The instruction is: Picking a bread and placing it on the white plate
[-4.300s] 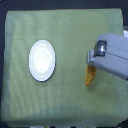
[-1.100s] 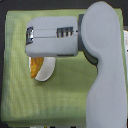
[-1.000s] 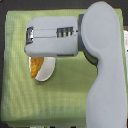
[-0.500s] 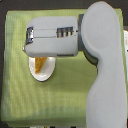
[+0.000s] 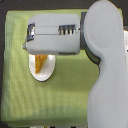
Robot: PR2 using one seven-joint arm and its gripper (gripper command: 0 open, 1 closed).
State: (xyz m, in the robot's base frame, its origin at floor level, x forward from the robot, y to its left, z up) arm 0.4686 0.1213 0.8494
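Bread (image 5: 40, 62) lies on white plate (image 5: 42, 75) on green surface (image 5: 30, 105), directly under hand (image 5: 36, 51); fingers hidden by arm, grip probably loose, cannot tell

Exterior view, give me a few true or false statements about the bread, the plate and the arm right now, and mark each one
1. The bread lies over the white plate. True.
2. The arm covers the upper part of the plate. True.
3. The plate sits on a bare wooden tabletop. False: it sits on a green cloth.
4. The bread is dark brown and round. False: it is golden-orange and tapers toward its lower end.
5. The gripper's fingertips are plainly seen open. False: the arm's grey housing hides them, so their state cannot be told.
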